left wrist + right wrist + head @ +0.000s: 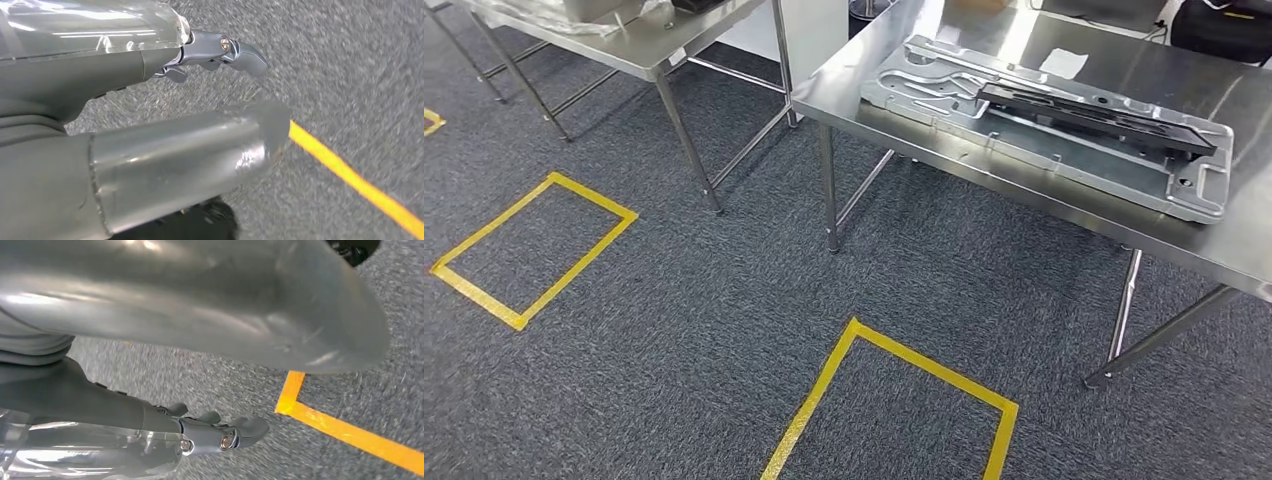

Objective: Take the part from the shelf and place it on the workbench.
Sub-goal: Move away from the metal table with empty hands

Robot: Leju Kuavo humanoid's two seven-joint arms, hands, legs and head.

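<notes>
A steel workbench (864, 95) stands at the right of the head view. On it lies a grey stamped metal panel (1044, 150), and a long black part (1094, 115) rests flat on top of that panel. My left hand (115, 70) hangs above the grey carpet with its fingers (240, 50) stretched out, apart from the thick thumb (190, 150), and it holds nothing. Over the carpet too, my right hand (150, 415) has straight fingers (235, 432), and there is nothing between them and the thumb (225, 305).
A second steel table (644, 50) stands at the back left. Yellow tape squares (534, 250) (894, 400) mark the carpet. The workbench legs (829, 190) (1124, 310) reach the floor. A black bag (1224, 25) sits at the bench's far right.
</notes>
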